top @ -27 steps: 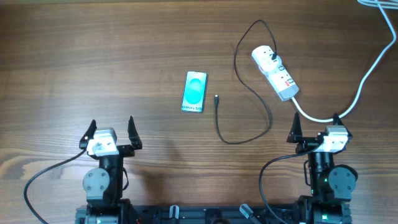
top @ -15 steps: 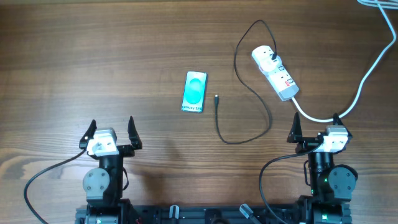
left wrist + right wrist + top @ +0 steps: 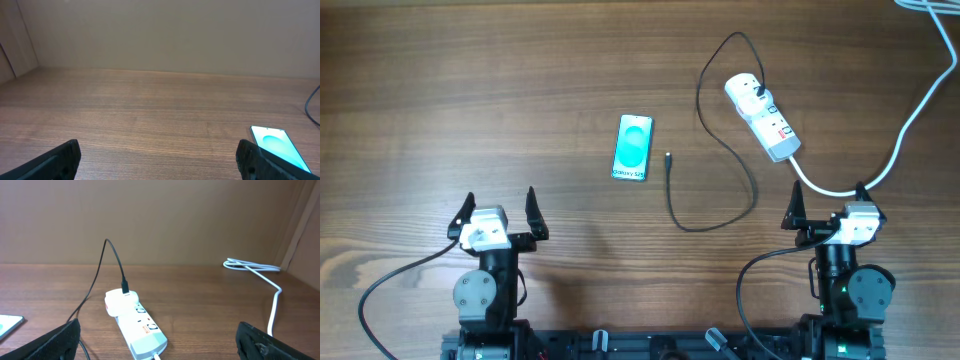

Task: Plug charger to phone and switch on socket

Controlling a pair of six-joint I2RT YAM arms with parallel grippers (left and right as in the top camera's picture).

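Observation:
The phone (image 3: 633, 148) lies face up mid-table, cyan screen lit, "Galaxy" text at its near end; it also shows in the left wrist view (image 3: 278, 144). The thin black charger cable (image 3: 718, 140) loops from a white adapter on the socket (image 3: 763, 117) down to its plug tip (image 3: 667, 157), which lies just right of the phone, apart from it. The socket also shows in the right wrist view (image 3: 137, 327). My left gripper (image 3: 500, 208) is open and empty near the front edge, left of the phone. My right gripper (image 3: 825, 202) is open and empty, just in front of the socket.
The socket's thick white cord (image 3: 910, 115) curves from its near end past my right gripper and off the far right corner; it also shows in the right wrist view (image 3: 265, 277). A wall stands behind the wooden table (image 3: 470, 80).

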